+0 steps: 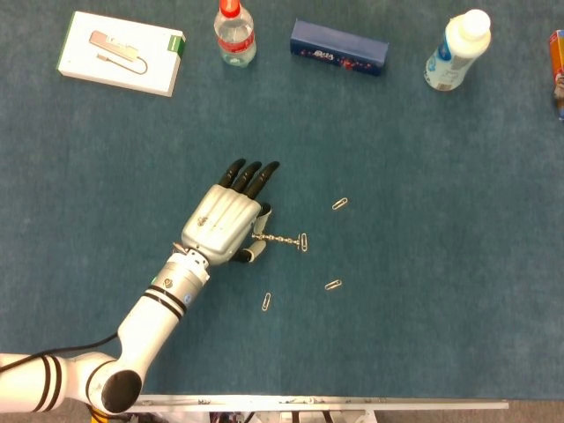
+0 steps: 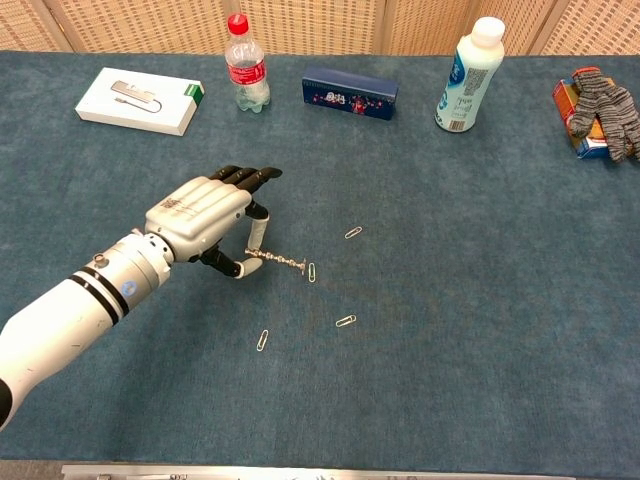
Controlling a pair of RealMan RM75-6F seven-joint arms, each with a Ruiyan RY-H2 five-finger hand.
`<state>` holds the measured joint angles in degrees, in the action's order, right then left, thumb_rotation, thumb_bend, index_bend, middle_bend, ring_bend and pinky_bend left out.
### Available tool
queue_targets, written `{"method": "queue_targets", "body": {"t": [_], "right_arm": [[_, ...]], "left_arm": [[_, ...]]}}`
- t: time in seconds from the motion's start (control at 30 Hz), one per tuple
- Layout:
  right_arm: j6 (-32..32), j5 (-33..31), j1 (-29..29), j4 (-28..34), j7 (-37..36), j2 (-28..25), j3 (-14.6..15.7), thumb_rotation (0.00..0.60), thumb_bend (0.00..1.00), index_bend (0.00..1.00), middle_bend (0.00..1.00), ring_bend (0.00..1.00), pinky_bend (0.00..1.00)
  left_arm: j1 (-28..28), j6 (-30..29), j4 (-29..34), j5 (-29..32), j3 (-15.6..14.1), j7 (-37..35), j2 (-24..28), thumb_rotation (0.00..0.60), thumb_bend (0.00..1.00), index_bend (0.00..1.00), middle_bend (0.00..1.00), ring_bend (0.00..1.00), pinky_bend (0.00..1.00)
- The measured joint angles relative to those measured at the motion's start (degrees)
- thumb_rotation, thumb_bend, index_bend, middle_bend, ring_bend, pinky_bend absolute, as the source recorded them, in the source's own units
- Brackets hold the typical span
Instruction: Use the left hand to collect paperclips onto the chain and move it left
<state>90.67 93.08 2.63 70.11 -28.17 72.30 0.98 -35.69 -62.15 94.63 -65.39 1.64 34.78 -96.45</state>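
Fingers [image 1: 262, 212] pinch a short silvery chain [image 1: 280, 239] just short of a paperclip [image 1: 304, 241].

Left hand [image 2: 205, 215] low over blue bench [image 2: 480, 330], pinching one end of short chain [image 2: 280, 261]; chain's far tip is just short of a paperclip [image 2: 311, 272]. Loose paperclips lie at [image 2: 353, 232], [image 2: 346, 321] and [image 2: 262, 340].
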Motion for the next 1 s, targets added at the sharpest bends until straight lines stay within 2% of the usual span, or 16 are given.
{"method": "queue_targets", "body": {"t": [0.3, 0.7, 0.83, 1.0], "right_arm": [[-0.25, -0.24, -0.04, -0.83, -0.81, 0.30, -0.13, 0.600, 0.36, 0.53, 0.35, 0.25, 0.22], [-0.90, -0.52, 0.13, -1.36, -1.36, 0.60, -0.30, 0.600, 0.36, 0.53, 0.35, 0.25, 0.22], [0.66, 0.09, -1.38, -2.66, -1.67, 1.09, 0.73, 0.600, 0.36, 0.53, 0.35, 0.25, 0.22], [1.03, 0.38, -1.56, -2.90, -2.22, 1.10, 0.86, 0.600, 0.36, 0.53, 0.35, 0.25, 0.22]], "left_arm": [[-0.93, 1.66, -1.61, 2.71, 1.06, 0.89, -1.68, 0.600, 0.31, 0.68, 0.00, 0.00, 0.00], [-1.06, 1.78, -2.27, 3.12, 1.01, 0.62, -2.07, 0.600, 0.31, 0.68, 0.00, 0.00, 0.00], [-0.82, 1.57, -2.22, 2.98, 0.78, 0.45, -2.01, 0.600, 0.31, 0.68, 0.00, 0.00, 0.00], [0.02, 0.01, -4.09, 2.24, -0.06, 0.61, -5.25, 0.600, 0.31, 0.68, 0.00, 0.00, 0.00]]}}
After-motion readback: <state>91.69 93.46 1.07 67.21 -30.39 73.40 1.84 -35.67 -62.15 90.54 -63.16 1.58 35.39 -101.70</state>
